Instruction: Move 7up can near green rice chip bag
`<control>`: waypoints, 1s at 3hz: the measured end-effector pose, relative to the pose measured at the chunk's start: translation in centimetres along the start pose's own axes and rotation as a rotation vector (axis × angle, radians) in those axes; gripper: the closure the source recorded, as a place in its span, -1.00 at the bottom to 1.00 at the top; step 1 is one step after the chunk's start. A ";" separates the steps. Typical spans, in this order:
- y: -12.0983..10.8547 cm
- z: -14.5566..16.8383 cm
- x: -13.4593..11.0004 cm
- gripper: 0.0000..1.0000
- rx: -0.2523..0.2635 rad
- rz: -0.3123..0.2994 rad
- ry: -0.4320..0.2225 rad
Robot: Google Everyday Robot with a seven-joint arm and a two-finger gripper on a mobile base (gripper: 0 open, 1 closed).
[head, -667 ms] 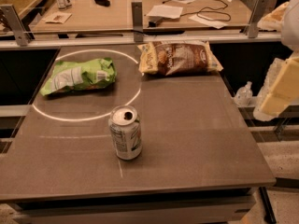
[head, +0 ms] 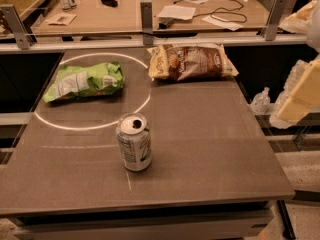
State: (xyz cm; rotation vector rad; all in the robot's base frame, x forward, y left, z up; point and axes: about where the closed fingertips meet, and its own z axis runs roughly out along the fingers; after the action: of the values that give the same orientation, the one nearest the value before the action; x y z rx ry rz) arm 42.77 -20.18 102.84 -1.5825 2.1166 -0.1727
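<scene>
The tool [head: 300, 96] is showing as a pale cream block at the right edge of the view, past the table [head: 215, 149] and well apart from every item. Whether it is spread or pressed together cannot be told.

The 7up can [head: 134, 142] is standing upright near the table's front centre with its opened silver top facing up, so both its sides are probably offering a clear grasp. Its label is carrying small print (not legible here).

The green rice chip bag [head: 86, 81] is lying flat at the left rear, inside a white ring [head: 75, 126] marked on the table, apart from the can. The task is therefore not yet done.

The brown chip bag [head: 191, 62] is lying at the rear right, and its lettering cannot be read.
</scene>
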 end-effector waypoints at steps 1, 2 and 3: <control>0.4 0.1 1.4 -1.00 0.004 0.166 -0.123; 1.6 1.2 2.2 -1.00 -0.001 0.273 -0.252; 3.9 4.1 2.9 -1.00 -0.042 0.311 -0.380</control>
State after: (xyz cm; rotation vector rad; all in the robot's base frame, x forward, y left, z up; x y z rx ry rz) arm 40.61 -20.88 96.90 -1.1728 2.0329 0.2591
